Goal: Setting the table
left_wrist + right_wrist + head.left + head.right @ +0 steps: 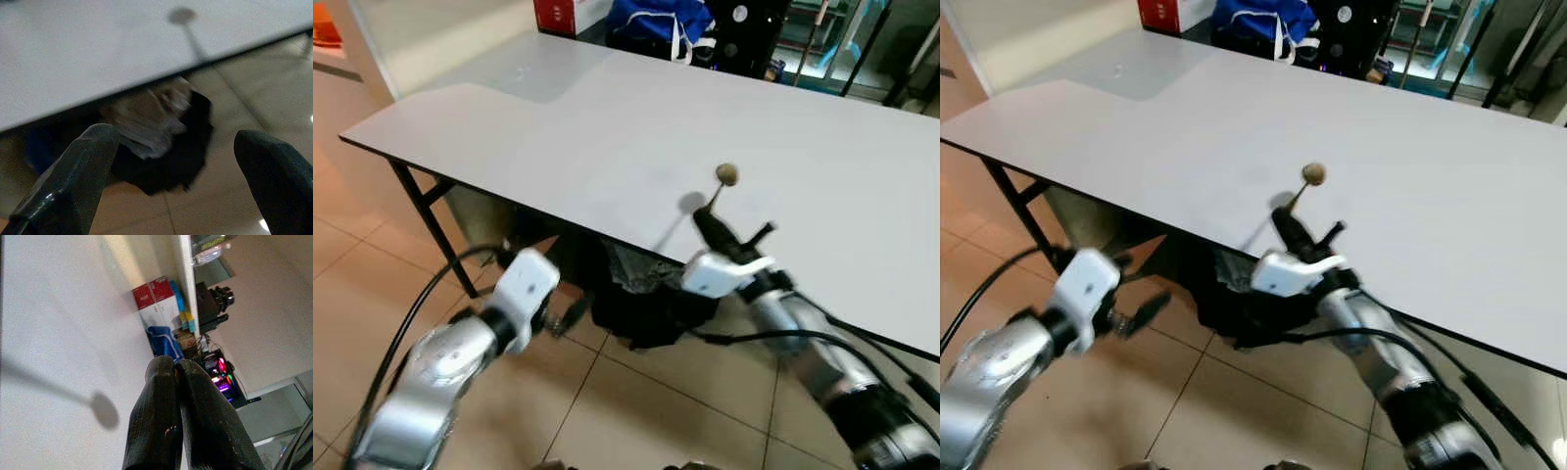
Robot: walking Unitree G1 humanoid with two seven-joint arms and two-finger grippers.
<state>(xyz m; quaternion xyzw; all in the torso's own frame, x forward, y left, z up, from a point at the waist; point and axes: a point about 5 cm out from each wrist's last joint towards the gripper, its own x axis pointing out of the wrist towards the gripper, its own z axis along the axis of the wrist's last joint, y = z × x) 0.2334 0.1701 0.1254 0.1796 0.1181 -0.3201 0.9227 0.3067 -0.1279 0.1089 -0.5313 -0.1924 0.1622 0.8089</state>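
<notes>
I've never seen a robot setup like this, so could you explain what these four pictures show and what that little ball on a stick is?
Two pictures come from a humanoid robot's head, looking down at a white table. The other two come from cameras on its wrists. The right gripper is shut on a thin utensil with a rounded tip, possibly a spoon, held above the table, where it casts a shadow. The left gripper, fingers apart, hangs just off the table's edge, facing a dark bag on the tiled floor.
</notes>
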